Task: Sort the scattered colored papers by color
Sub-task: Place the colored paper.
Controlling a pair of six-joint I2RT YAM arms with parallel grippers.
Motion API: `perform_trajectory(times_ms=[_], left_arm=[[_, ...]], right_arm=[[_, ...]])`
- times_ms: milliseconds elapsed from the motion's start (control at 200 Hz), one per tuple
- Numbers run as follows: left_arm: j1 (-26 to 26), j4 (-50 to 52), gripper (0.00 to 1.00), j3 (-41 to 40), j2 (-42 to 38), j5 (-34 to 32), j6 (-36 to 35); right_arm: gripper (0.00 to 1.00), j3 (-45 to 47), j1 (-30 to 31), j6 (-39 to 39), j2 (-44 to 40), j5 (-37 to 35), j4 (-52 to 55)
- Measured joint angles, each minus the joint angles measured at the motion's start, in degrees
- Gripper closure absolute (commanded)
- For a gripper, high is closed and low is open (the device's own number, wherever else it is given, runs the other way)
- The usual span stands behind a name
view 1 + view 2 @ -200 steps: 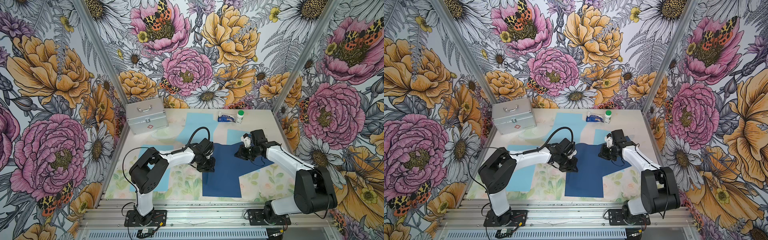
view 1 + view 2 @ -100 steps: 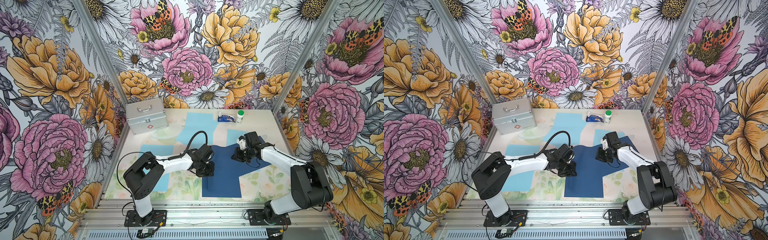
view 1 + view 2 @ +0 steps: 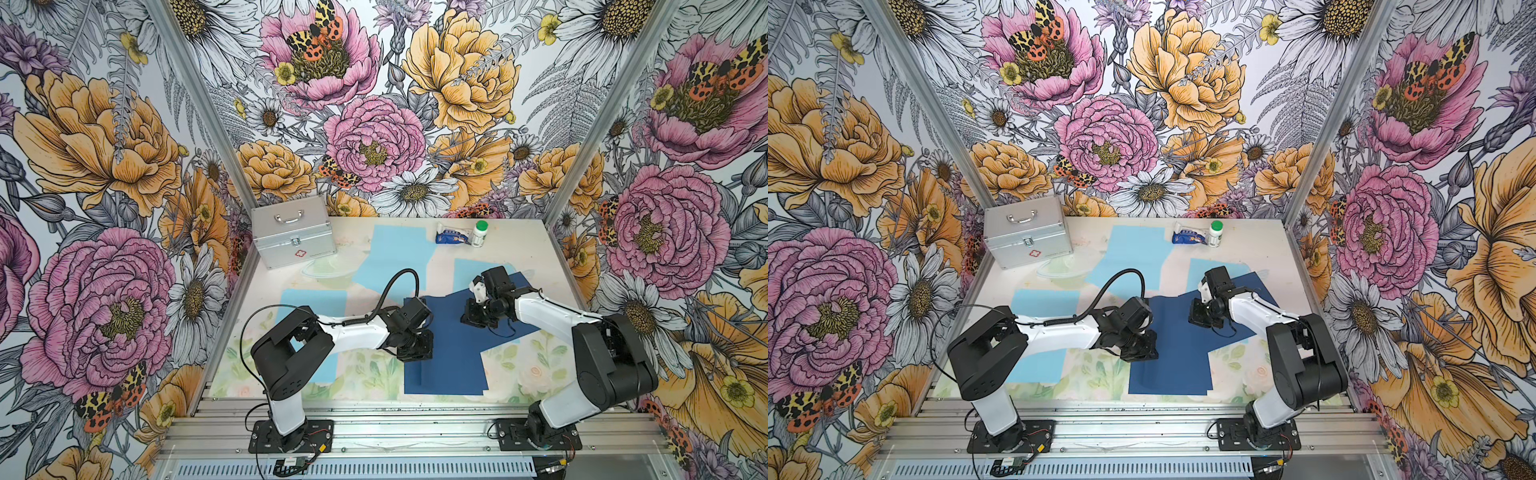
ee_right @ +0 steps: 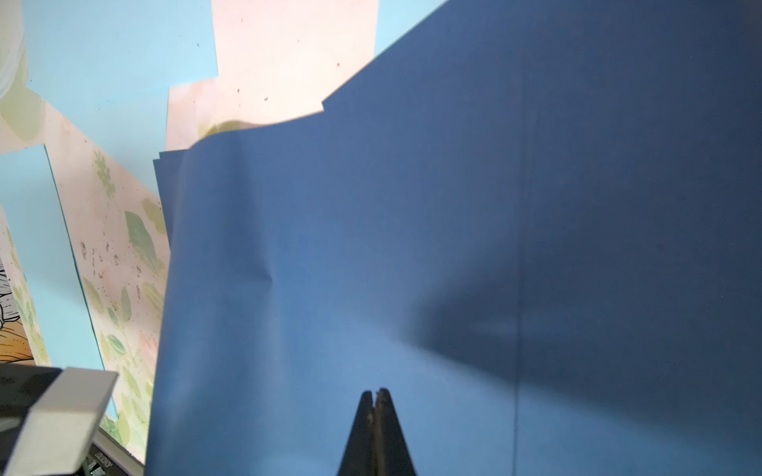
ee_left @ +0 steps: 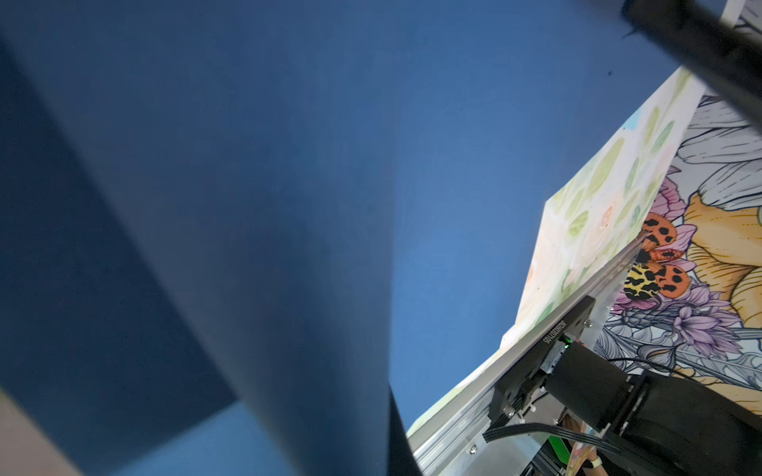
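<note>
Dark navy papers lie overlapped at the table's middle front, one of them angled toward the right. Light blue papers lie at the back middle, on the right and on the left. My left gripper is at the left edge of the navy stack. In the left wrist view a raised fold of navy paper runs down to the jaws and hides them, so it looks pinched. My right gripper is shut, tips resting on the navy sheet with nothing between them.
A silver case stands at the back left, with a clear plastic piece in front of it. A crinkled blue-and-white packet and a white green-capped bottle sit at the back right. Floral walls close three sides.
My left gripper has moved toward the table's front along the navy stack's left edge. My right gripper has slid left and slightly forward over the navy sheet.
</note>
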State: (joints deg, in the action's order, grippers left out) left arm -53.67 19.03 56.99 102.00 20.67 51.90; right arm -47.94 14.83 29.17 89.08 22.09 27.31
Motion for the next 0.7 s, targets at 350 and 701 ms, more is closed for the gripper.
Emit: perform_trajectory(times_ms=[350,701], left_arm=[[1.1,0.2,1.0,0.0,0.2,0.7,-2.8],[1.4,0.5,1.0,0.0,0.9,1.0,-3.9]], right_arm=[[1.0,0.0,0.5,0.0,0.3,0.0,0.0],[1.0,0.3,0.9,0.0,2.6,-1.1,-0.1]])
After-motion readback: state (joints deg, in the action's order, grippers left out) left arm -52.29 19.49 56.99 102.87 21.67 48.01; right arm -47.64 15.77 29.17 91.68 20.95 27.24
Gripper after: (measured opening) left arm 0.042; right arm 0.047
